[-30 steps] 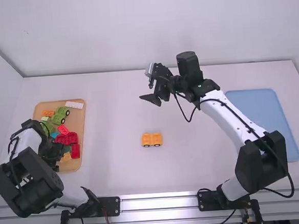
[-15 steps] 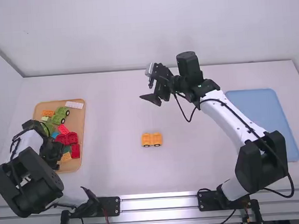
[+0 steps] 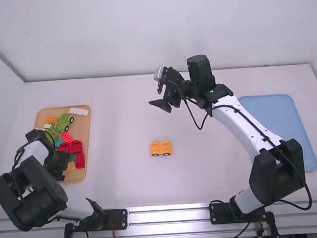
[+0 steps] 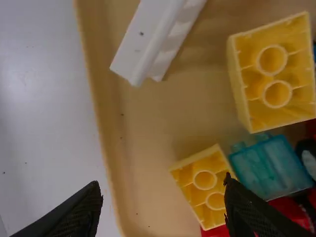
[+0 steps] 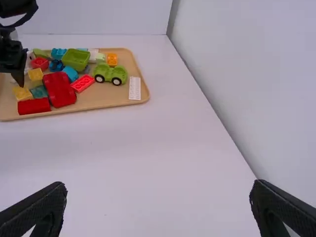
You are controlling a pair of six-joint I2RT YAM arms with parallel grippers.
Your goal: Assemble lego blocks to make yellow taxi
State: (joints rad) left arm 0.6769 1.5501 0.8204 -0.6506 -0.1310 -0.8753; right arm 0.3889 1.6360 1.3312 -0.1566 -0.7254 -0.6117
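Over the near end of the tan tray [image 3: 86, 124], the left gripper [image 3: 60, 176] hangs with its fingers parted and grasping nothing. From its wrist, I see a small yellow plastic block [image 4: 203, 183], hollow side up, in the space towards one finger. A larger yellow block [image 4: 276, 69], also upturned, lies near a clear teal block [image 4: 271, 167]. Out on the white table [image 3: 116, 138], between the tray and the flat blue board [image 3: 272, 116], sits the taxi's yellow-orange wheeled piece [image 3: 161, 147], apart from both grippers. Farther from the bases, the right gripper [image 3: 157, 92] is raised, its fingers spread wide and empty.
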